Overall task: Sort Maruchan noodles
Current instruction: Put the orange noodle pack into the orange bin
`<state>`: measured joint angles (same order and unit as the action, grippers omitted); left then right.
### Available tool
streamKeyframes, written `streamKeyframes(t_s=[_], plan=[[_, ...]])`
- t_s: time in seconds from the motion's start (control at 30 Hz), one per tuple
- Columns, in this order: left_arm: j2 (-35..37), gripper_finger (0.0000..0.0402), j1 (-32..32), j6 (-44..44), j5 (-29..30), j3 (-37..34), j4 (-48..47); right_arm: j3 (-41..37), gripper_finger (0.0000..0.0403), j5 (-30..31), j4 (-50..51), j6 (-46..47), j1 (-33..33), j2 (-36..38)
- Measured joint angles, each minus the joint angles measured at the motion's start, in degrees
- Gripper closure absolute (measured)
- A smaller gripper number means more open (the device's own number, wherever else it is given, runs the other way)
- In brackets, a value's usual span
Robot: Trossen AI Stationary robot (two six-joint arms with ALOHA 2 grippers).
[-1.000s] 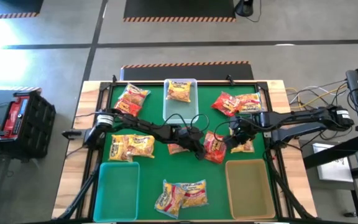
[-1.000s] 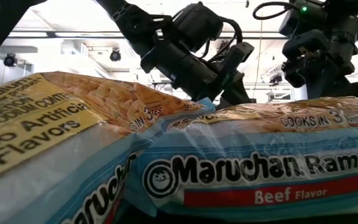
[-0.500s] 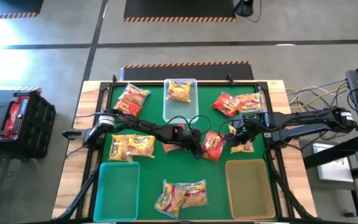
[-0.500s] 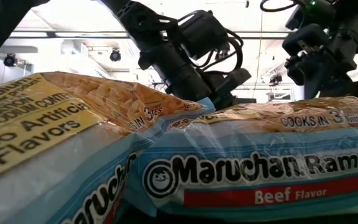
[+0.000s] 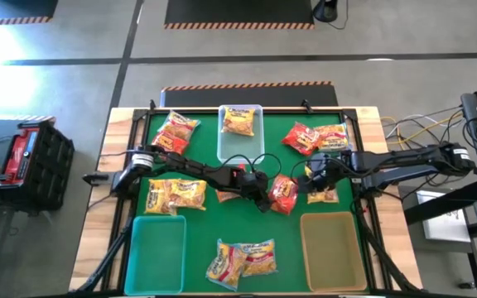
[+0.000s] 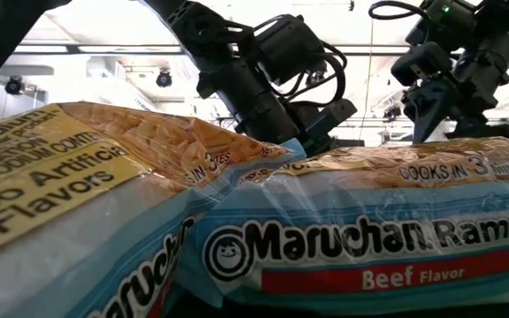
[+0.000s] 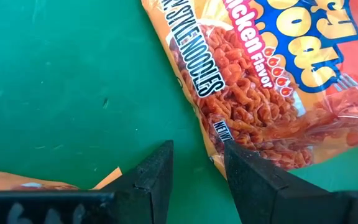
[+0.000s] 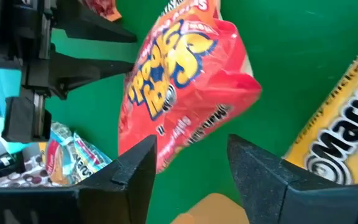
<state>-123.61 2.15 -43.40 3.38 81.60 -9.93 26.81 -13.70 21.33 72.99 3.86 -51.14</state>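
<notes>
Green matting carries a crinkly red packet (image 5: 285, 193) between two parted pincers (image 5: 262, 201) (image 5: 304, 184).

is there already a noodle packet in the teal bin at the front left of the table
No. In the high view the teal bin shows only its bare bottom, with no packet inside it.
</notes>
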Motion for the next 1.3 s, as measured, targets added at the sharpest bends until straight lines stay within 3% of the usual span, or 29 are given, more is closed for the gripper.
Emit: streamKeyframes(t_s=[0.37,0.73,1.0,1.17,1.3], plan=[[0.00,0.0277,0.04,-0.09,0.17,0.00,-0.07,0.00,0.0209,5.17,-4.32,6.33,-5.65,-4.61],[0.00,0.0277,0.04,-0.17,0.17,0.02,-0.31,0.14,0.0209,6.94,-4.48,16.45,-13.43,-1.33],[0.00,0.0277,0.02,-0.57,0.19,0.04,-0.37,0.98,0.0209,16.87,-4.49,26.23,-19.80,-2.66],[0.00,0.0277,0.00,-0.61,0.17,0.04,-0.37,0.98,0.0209,19.10,-5.79,30.42,-22.86,-5.96],[0.00,0.0277,0.00,-0.63,0.18,0.04,-0.35,0.98,0.0209,25.84,-6.74,33.20,-24.13,-8.95]])
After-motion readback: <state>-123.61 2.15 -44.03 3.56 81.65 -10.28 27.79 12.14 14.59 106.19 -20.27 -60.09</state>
